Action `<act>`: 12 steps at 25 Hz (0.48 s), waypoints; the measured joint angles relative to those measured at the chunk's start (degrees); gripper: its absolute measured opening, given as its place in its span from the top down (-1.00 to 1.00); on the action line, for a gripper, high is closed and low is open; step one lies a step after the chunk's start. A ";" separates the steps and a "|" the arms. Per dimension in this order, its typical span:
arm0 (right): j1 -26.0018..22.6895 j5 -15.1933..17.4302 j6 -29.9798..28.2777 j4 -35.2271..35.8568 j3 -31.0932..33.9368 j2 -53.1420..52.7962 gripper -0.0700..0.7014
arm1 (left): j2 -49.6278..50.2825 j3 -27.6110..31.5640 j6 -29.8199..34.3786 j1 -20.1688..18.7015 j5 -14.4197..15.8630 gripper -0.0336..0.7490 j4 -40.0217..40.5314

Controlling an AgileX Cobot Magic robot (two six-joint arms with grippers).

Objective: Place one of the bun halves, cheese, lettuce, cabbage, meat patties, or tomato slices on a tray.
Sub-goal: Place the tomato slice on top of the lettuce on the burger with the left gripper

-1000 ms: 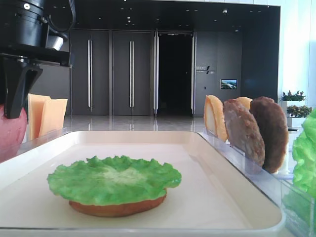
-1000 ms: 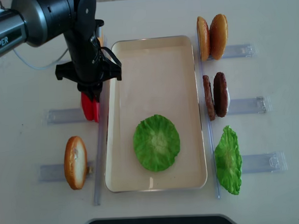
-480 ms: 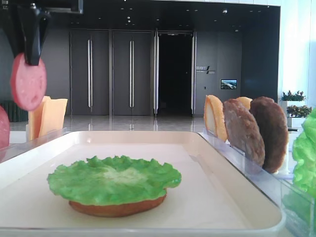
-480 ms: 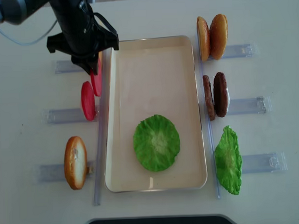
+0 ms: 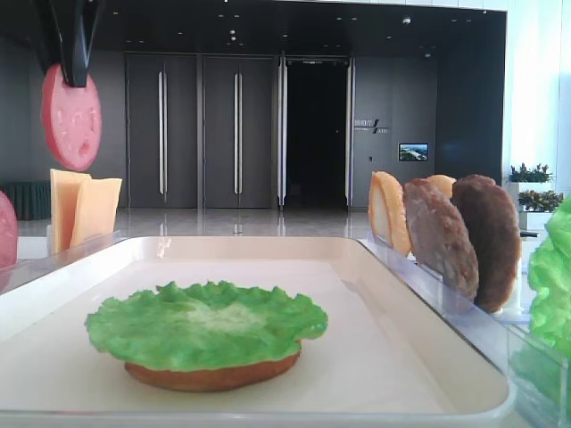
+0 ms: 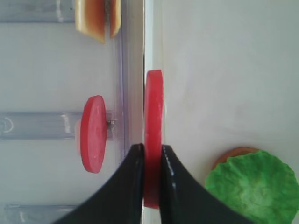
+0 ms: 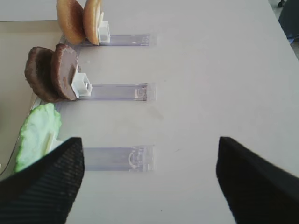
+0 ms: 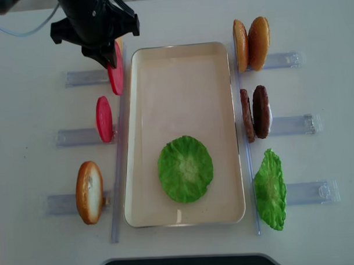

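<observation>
Tomato slice [image 6: 153, 140] hangs on edge from our left gripper [image 6: 149, 163], jaws closed on its lower rim in the wrist view, so the disc stays vertical as it stood in its holder. We judge the edge grip was forced by that upright storage; the slice will need tipping flat before release. In the overhead view it sits above the tray's left rim [image 8: 130, 111], not yet over the tray floor.

Left of the tray: a second tomato slice [image 8: 104, 119] upright in its clear holder [image 8: 72, 137], cheese [image 5: 82, 208] behind, and a bun half [image 8: 89, 192] nearest us.

On the tray: lettuce [image 8: 185, 169] lying on a bun half [image 5: 214, 374], the likely target. Nothing stands between slice and lettuce except the rim, which we clear by height.

Right of the tray: bun halves [image 8: 250, 44], patties [image 8: 255, 113], spare lettuce [image 8: 270, 189]. Our right gripper [image 7: 149, 186] hovers wide open over bare table, holding nothing, well apart.
</observation>
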 joint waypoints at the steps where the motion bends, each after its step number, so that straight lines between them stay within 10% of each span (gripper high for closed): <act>1: 0.00 0.00 0.00 0.00 0.00 0.00 -0.61 | -0.27 0.08 0.04 -0.06 0.00 0.78 -0.37; 12: 0.00 0.00 0.00 0.00 0.00 0.00 -0.61 | -13.55 13.95 -0.58 -0.11 0.00 0.78 -4.10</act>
